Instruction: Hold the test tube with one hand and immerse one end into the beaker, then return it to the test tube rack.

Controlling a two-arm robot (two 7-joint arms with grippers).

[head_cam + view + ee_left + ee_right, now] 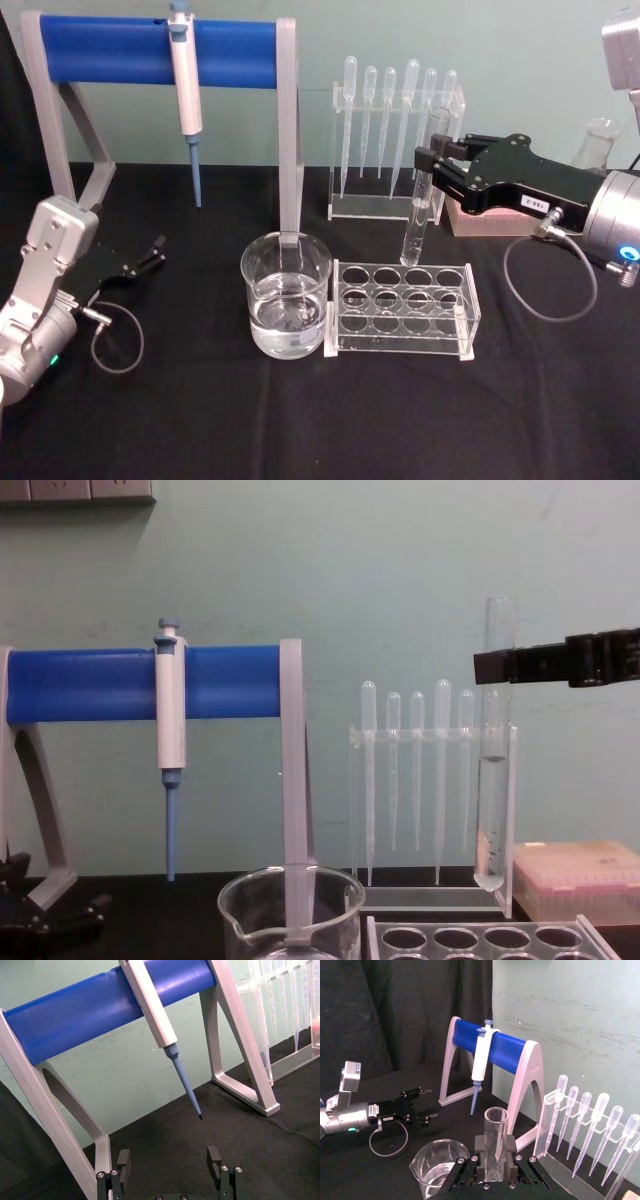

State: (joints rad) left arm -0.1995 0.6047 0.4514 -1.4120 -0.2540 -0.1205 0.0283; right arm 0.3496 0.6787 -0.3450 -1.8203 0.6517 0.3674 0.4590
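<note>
The test tube (415, 225) hangs upright in the air, its round bottom just above the back right holes of the clear plastic rack (402, 310). My right gripper (428, 165) is shut on the tube's upper part, reaching in from the right. The chest view shows the test tube (494, 780) clear of the rack, with the right gripper (497, 665) near its rim. The beaker (262, 300) holds water and stands left of the rack, apart from the tube. From the right wrist I see the test tube (496, 1135) between my fingers and the beaker (440, 1167) below. My left gripper (150, 255) rests open at the left.
A grey stand with a blue bar (120, 50) carries a pipettor (185, 90) behind the beaker. A clear holder with several plastic pipettes (395, 120) stands behind the tube. A pink box (480, 222) and a glass flask (598, 145) sit at the back right.
</note>
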